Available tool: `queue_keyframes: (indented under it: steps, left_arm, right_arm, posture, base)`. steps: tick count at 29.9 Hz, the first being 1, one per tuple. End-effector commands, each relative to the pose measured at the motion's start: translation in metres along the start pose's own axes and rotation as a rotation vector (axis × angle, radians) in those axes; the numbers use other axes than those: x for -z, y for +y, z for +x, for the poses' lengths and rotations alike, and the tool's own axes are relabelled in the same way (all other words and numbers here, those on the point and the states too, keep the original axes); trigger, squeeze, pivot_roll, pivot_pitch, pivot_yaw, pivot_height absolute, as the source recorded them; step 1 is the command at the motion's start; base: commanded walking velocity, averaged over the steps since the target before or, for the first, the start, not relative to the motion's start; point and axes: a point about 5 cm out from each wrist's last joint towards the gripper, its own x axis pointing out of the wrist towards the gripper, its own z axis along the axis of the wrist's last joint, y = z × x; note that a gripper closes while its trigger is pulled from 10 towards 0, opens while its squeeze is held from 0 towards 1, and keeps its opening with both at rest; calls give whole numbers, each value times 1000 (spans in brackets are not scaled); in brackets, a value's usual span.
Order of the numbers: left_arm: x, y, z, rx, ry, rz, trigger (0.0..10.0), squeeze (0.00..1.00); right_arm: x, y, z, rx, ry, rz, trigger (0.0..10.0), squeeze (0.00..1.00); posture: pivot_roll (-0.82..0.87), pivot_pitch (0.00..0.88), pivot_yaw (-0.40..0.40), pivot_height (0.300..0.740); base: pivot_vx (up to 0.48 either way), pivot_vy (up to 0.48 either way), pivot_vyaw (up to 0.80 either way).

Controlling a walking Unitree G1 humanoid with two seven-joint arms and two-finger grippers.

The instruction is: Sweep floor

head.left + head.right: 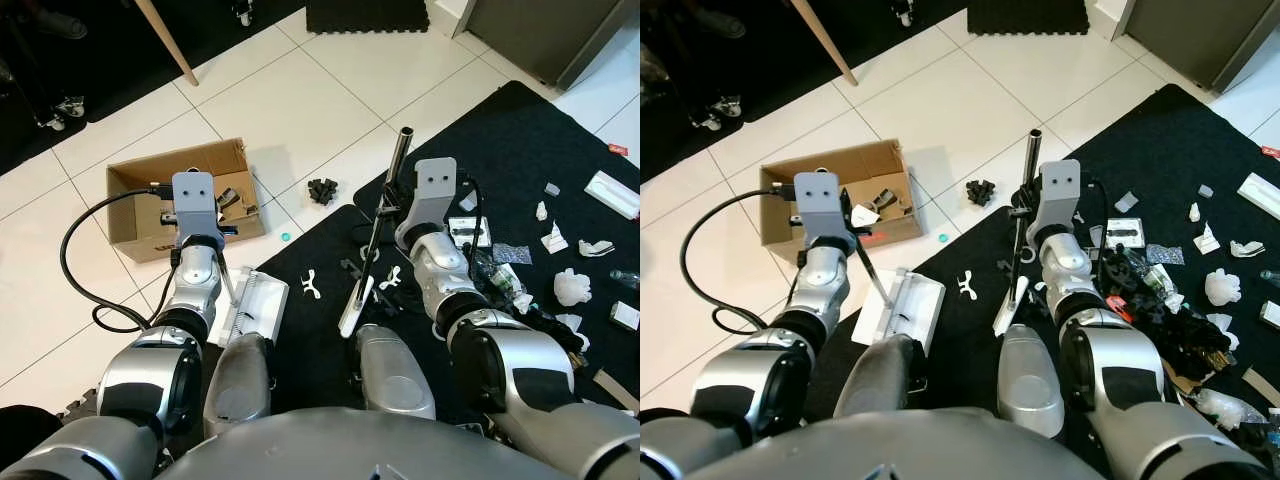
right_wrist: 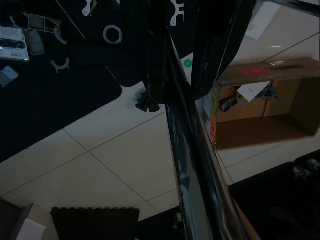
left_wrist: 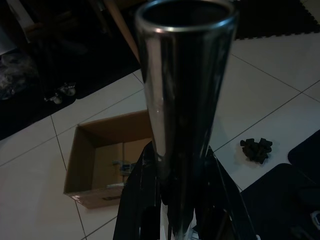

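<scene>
Broom [image 1: 372, 250] handle sits gripped in my right claw [image 1: 385, 205]. My left claw [image 3: 170, 210] clamps the dustpan [image 1: 255, 305] handle beside the box [image 1: 130, 215].

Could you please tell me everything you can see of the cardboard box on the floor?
The box is brown corrugated cardboard, open at the top with flaps out, printed red on its near side. It sits on white tile, ahead of the left gripper and apart from the black mat. Inside lie a few scraps, one pale and papery; the rest are unclear.

Head eyes look down over both arms; wrist cameras (close along poles) share the cardboard box [image 1: 185, 195].
</scene>
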Motion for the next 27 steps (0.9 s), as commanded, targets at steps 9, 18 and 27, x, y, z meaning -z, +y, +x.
queue_keyframes:
  steps: [9, 18, 27]
  left_arm:
    - [31, 13, -12, -6, 153, 93, 10000, 0]
    - [31, 13, -12, -2, 154, 97, 10000, 0]
    - [32, 13, -13, 2, 155, 99, 10000, 0]
  right_arm:
    - [8, 2, -3, -11, 44, -20, 10000, 0]
    - [8, 2, -3, -14, 47, -22, 10000, 0]
    - [9, 3, -3, -16, 49, -22, 10000, 0]
  posture:
    - [-32, 0, 31, 740]
    - [-33, 0, 32, 740]
    - [-34, 0, 33, 740]
  base:
    - [0, 0, 0]
    - [0, 0, 0]
    - [0, 0, 0]
